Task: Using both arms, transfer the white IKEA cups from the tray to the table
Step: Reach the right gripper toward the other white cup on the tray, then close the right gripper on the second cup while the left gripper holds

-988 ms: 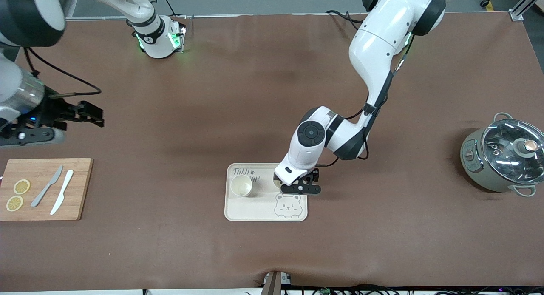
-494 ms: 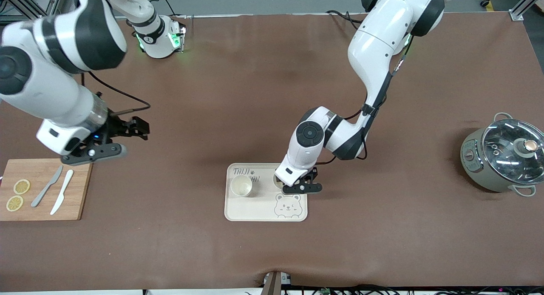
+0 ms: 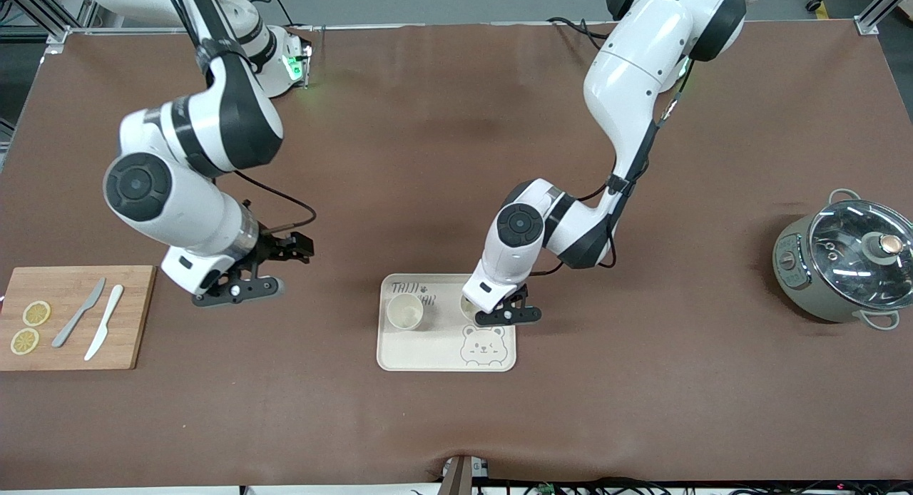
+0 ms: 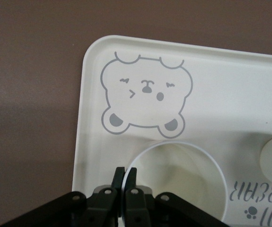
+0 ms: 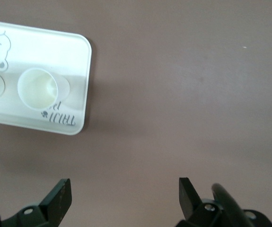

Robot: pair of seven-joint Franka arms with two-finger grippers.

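Note:
A cream tray [image 3: 428, 352] with a bear drawing lies mid-table. One white cup [image 3: 404, 312] stands free on it, also showing in the right wrist view [image 5: 37, 88]. My left gripper [image 3: 499, 308] is over the tray beside the bear. In the left wrist view it [image 4: 125, 172] is shut on the rim of the second white cup [image 4: 178, 175], one finger inside the wall and one outside. In the front view that cup [image 3: 467, 308] is mostly hidden under the hand. My right gripper [image 3: 294, 249] is open and empty over bare table, toward the right arm's end from the tray [image 5: 74, 52].
A wooden cutting board [image 3: 75, 317] with two knives and lemon slices lies at the right arm's end. A grey pot with a glass lid [image 3: 849, 263] stands at the left arm's end. Brown table surface surrounds the tray.
My right arm has swung in from its end of the table toward the tray, gripper open. My left gripper has stayed on the cup over the tray, shifting only slightly.

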